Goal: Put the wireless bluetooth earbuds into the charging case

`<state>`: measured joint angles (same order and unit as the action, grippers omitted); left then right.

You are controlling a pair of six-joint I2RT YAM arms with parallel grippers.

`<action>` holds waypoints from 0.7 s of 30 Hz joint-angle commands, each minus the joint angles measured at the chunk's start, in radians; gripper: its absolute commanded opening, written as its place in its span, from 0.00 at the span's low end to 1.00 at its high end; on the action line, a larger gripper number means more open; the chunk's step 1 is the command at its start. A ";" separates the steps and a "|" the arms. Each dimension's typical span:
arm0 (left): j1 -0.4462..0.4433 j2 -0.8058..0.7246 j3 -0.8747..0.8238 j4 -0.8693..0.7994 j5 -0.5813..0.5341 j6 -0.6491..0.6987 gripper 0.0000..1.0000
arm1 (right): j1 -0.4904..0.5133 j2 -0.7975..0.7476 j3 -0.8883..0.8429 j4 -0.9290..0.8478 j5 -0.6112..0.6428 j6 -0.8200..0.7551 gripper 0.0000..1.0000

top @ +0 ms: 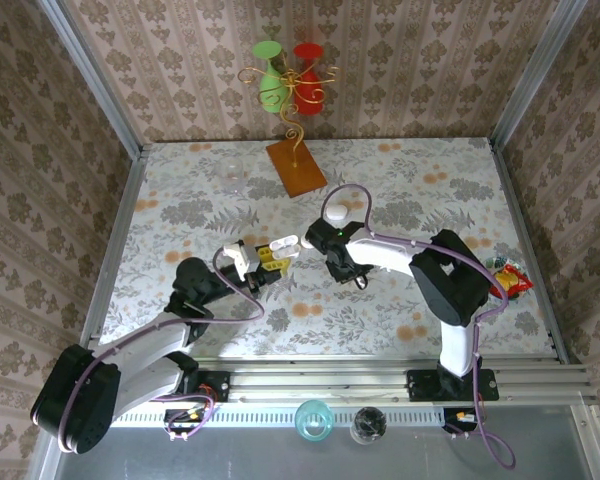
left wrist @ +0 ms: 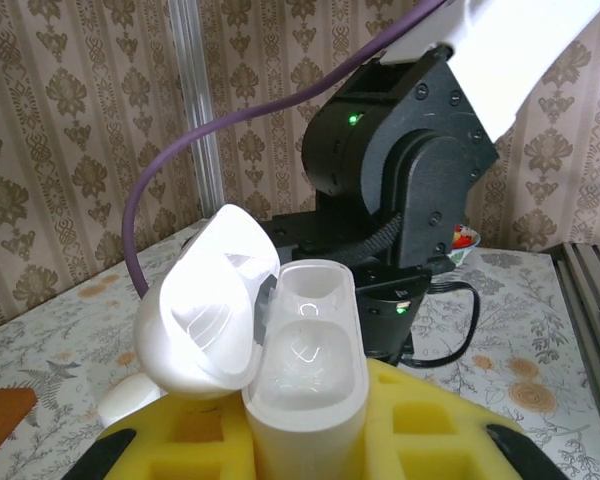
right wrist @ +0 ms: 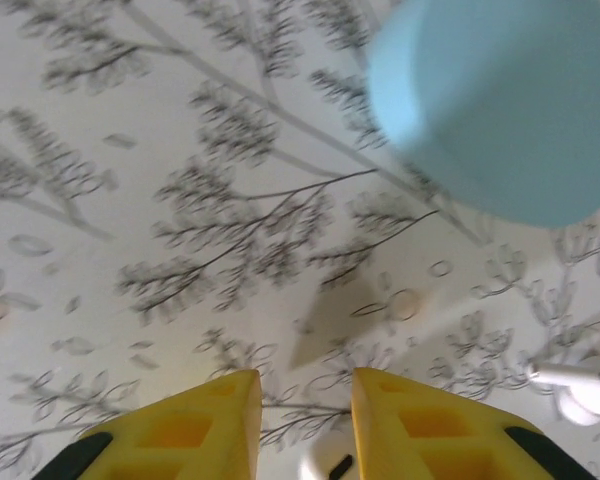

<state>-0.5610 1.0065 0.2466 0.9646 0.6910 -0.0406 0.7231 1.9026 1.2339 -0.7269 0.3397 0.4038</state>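
Status: nothing seated yet, as far as we can see.

- **Left:** the left gripper [top: 268, 262] is pinched on the white case [left wrist: 308, 385] and holds it upright. The lid [left wrist: 205, 320] is flipped open to the side, and both wells [left wrist: 305, 300] look empty.
- **Right:** the right gripper [right wrist: 305, 388] points down at the table, fingers slightly parted, with table showing through the gap.
- **Buds:** one bud [right wrist: 325, 467] sits at the base of that gap. It's not pinched, just lying underneath. The second bud [right wrist: 580, 392] lies on the table off to the side.
- **Other:** a blurred blue case [right wrist: 500, 100] is further out in that view.

We'd call this early. The case is open and presented, and both buds are left to pick up and insert.
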 commanded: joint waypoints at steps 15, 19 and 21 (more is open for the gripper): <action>0.007 -0.006 -0.014 0.021 0.020 0.010 0.05 | -0.175 -0.123 -0.075 0.091 -0.393 -0.100 0.54; 0.007 0.004 -0.013 0.029 0.022 0.006 0.05 | -0.223 -0.060 -0.047 0.083 -0.548 -0.151 0.56; 0.006 0.006 -0.013 0.031 0.022 0.004 0.05 | -0.233 -0.035 -0.042 0.096 -0.589 -0.162 0.56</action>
<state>-0.5610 1.0100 0.2405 0.9661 0.6952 -0.0364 0.4896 1.8294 1.1828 -0.6315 -0.0956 0.2935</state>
